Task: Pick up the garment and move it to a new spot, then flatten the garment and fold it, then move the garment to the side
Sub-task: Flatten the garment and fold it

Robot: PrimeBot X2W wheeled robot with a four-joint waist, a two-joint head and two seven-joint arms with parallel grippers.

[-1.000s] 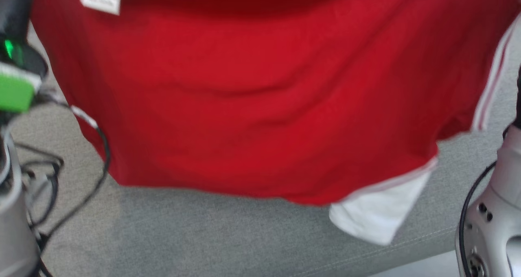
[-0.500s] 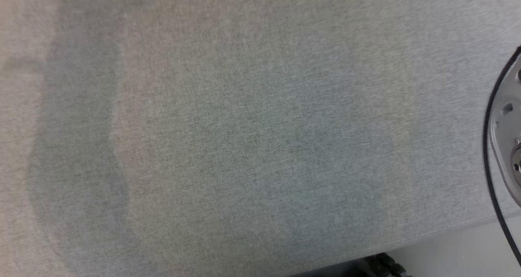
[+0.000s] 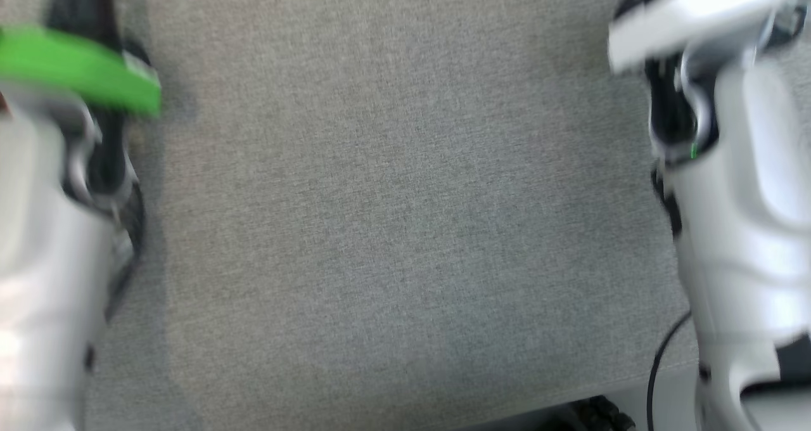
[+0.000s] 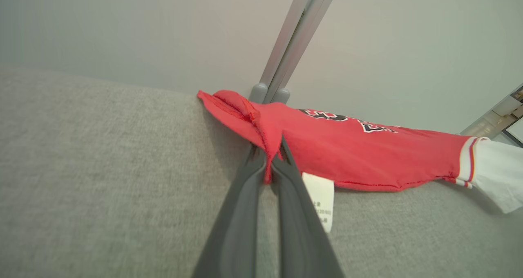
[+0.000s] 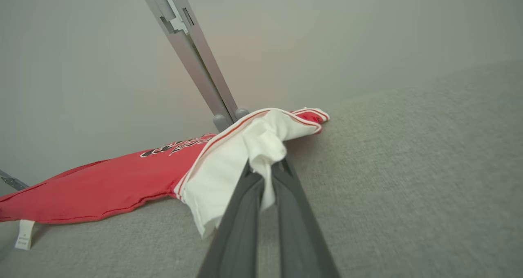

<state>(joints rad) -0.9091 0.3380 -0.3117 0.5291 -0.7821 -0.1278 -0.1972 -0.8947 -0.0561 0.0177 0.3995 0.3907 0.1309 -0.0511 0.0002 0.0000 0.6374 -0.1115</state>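
Observation:
The garment (image 4: 351,151) is a red shirt with black and white lettering and white sleeves. It lies stretched along the far edge of the grey cloth-covered surface (image 3: 393,215). My left gripper (image 4: 268,155) is shut on a pinch of its red hem, beside a white label (image 4: 320,200). My right gripper (image 5: 265,167) is shut on a bunched white sleeve (image 5: 229,163), with the red body (image 5: 102,188) trailing off to the left. In the blurred head view my left forearm (image 3: 38,241), with its green band (image 3: 76,70), and my right forearm (image 3: 741,203) reach forward at the two sides.
A slanted metal post (image 4: 290,41) (image 5: 192,53) stands right behind the garment against a pale wall. The surface's front edge (image 3: 633,386) runs along the lower right of the head view, with a black cable (image 3: 659,367) hanging by my right arm.
The head view has held still. The red garment that hung across it a second ago has left it, and both forearms now show at its sides, stretched forward.

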